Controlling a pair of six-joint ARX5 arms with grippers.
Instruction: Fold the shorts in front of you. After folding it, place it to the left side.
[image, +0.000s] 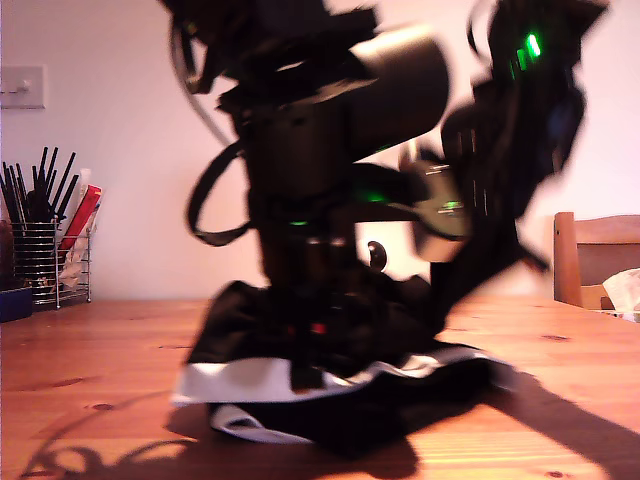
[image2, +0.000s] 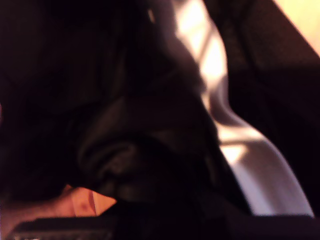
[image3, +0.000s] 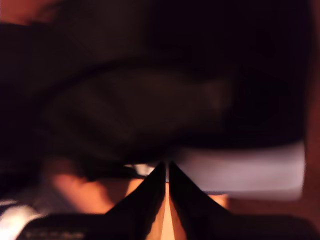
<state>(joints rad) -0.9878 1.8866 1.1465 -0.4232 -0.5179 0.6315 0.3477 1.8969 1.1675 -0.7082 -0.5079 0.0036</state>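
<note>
— The second pincer (image3: 166, 172) has its two dark fingers (image3: 187, 200) brought together, with only a sliver of tabletop (image3: 166, 220) showing between them. Their tips sit right at the edge of the shorts (image3: 150, 100), beside the white band (image3: 240, 170). It's too blurred to tell whether any cloth is pinched.

— And the first pincer?

— I cannot tell. Its own view is dark and close, filled with bunched black cloth (image2: 150, 130) and a white stripe (image2: 260, 170).

— Where are the shorts lying?

— In a rumpled heap on the tabletop (image: 100, 360), about the middle of the exterior view. The black fabric (image: 350, 420) has a white band (image: 240, 382) along the near side. An arm (image: 305, 300) stands straight down onto the heap, and another (image: 470, 250) leans in from the exterior view's right.

— Anything else?

— A wire holder of utensils (image: 50, 255) at the exterior view's left and a wooden chair (image: 590, 250) at its right.
</note>
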